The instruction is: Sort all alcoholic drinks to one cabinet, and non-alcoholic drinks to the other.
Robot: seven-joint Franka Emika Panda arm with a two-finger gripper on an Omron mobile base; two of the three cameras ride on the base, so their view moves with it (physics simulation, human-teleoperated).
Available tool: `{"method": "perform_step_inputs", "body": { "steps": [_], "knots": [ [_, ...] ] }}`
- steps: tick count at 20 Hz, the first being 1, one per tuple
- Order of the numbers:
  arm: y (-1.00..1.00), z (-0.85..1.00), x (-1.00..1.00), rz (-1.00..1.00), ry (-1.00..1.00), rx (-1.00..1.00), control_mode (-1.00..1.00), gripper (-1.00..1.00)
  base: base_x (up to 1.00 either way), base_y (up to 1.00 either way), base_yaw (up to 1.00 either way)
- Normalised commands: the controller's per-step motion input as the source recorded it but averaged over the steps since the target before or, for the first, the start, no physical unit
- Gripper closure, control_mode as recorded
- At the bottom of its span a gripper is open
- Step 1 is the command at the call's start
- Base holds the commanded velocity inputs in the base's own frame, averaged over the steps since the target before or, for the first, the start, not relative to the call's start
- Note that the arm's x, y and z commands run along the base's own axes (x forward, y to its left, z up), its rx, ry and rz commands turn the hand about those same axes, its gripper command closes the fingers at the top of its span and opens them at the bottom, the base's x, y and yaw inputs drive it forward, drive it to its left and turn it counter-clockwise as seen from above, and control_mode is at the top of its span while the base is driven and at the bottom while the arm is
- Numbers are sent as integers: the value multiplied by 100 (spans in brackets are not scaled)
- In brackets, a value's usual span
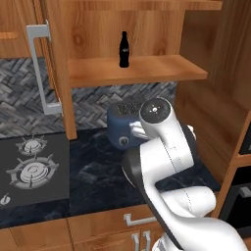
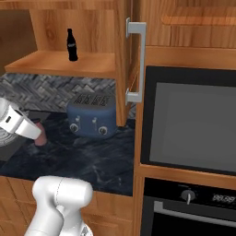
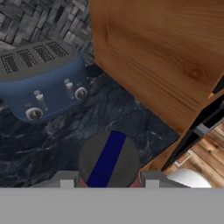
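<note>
A small black cola-style bottle (image 1: 124, 49) (image 2: 72, 45), a non-alcoholic drink, stands upright on the shelf of the open upper cabinet (image 1: 147, 71) (image 2: 55, 64). In the hand view my gripper (image 3: 108, 183) is shut on a short pink-purple bottle (image 3: 109, 159), whose dark round cap with a blue stripe sits between the fingers. From the right base view, that pinkish bottle (image 2: 40, 138) hangs low at the end of my hand (image 2: 38, 134), left of the toaster. I cannot tell whether it touches the counter. The alcoholic drinks are out of view.
A blue toaster (image 1: 123, 128) (image 2: 92, 117) (image 3: 43, 83) stands on the dark marble counter (image 1: 93, 181) under the cabinet. The open cabinet door (image 2: 129, 60) (image 1: 46, 68) juts forward. A gas hob (image 1: 29, 169) lies to the left. A built-in oven column (image 2: 189, 124) stands to the right.
</note>
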Motion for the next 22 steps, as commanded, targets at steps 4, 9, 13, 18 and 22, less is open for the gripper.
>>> {"method": "perform_step_inputs", "body": {
  "steps": [4,9,13,18,22],
  "knots": [
    [-26,29,0,0,-2,-1,-100,100,0,0,0],
    [-22,35,0,0,0,-1,-100,100,0,0,0],
    [-8,31,9,0,-3,-4,-100,100,0,0,0],
    [-2,42,18,0,-2,-5,-100,100,0,0,0],
    [-6,43,12,0,-2,-5,-100,100,0,0,0]
  ]
}}
